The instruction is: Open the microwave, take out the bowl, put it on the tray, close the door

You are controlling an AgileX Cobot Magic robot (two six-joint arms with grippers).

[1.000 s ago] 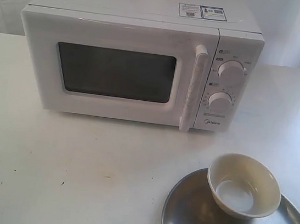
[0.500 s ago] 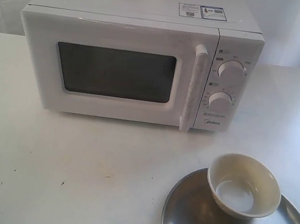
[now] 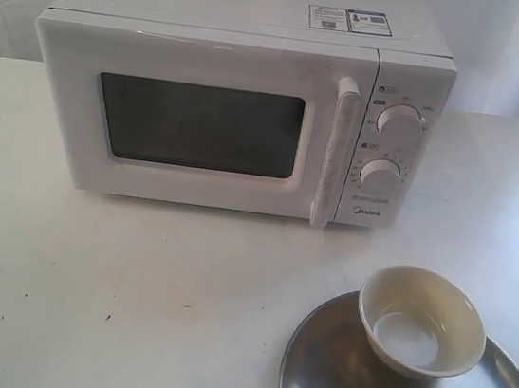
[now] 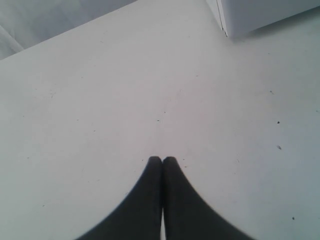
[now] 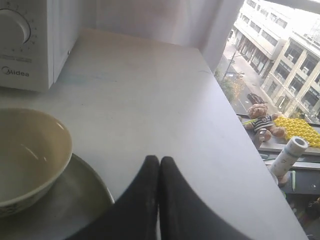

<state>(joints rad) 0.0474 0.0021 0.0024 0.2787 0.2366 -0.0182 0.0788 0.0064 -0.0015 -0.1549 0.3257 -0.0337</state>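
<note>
- White surface [image 3: 134, 273] holds the microwave [image 3: 249, 20], upper centre, door [image 3: 210, 63] shut.
- Bowl [image 3: 422, 321] sits on the tray [image 3: 339, 386], lower right.
- Left tool [image 4: 162, 159] and right tool [image 5: 159, 159] hang over the surface, each pressed closed, empty.

Left pincer [image 4: 162, 161] and right pincer [image 5: 159, 160], each black and closed tight, tip against tip

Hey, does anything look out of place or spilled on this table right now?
Nothing much. The door is shut and straight. The bowl stands upright on the tray, off-centre near its rim toward the microwave, with no spill seen. Only a few dark specks mark the table.
</note>
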